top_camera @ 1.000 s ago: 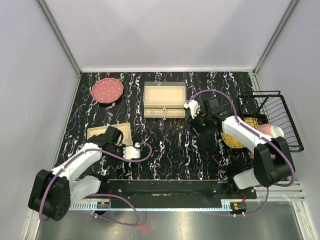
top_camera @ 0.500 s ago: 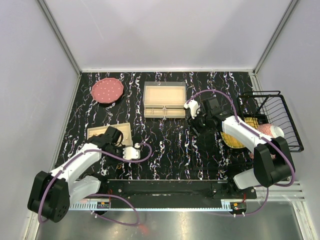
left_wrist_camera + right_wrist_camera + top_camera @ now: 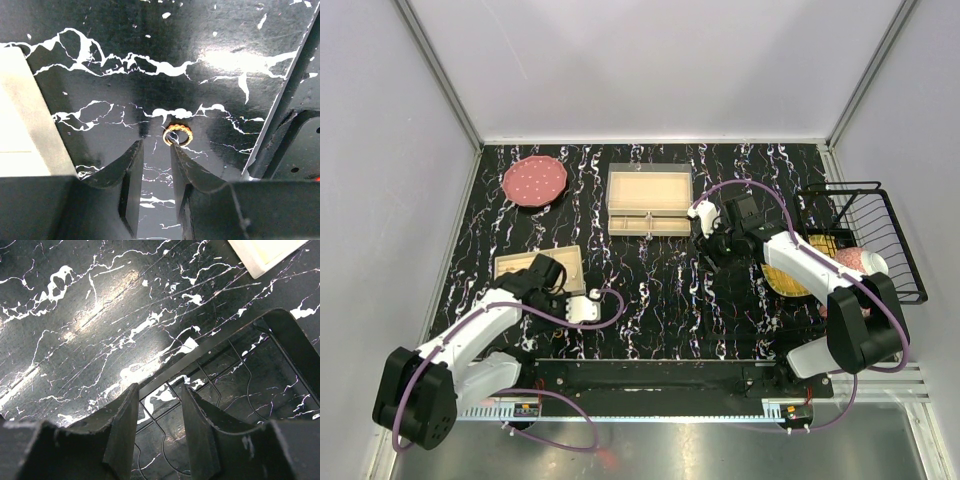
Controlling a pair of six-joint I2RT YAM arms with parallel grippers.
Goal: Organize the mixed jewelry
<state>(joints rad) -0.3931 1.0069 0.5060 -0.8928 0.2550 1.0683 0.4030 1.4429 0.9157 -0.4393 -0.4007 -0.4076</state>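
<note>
A gold ring (image 3: 177,134) lies flat on the black marbled tabletop (image 3: 150,40). In the left wrist view it sits at about 1 o'clock from the left gripper (image 3: 156,150), against the tip of the finger on the right of that view, or just short of touching it. That gripper's fingers (image 3: 131,167) stand a narrow gap apart with only bare table between them.

At 9 o'clock from the ring runs the wall of a small beige tray (image 3: 35,125). The top view is too coarse to tell what lies in it.

The right gripper (image 3: 157,395) is likewise spread, gripping nothing, over the rim of a black wire frame (image 3: 225,335).

At 12 o'clock on the table is a divided beige tray (image 3: 649,172), with a pink plate (image 3: 534,181) at 10 o'clock. At 3 o'clock a black wire basket (image 3: 895,225) holds a yellow item (image 3: 817,243) and a pink-and-white one (image 3: 860,262).
</note>
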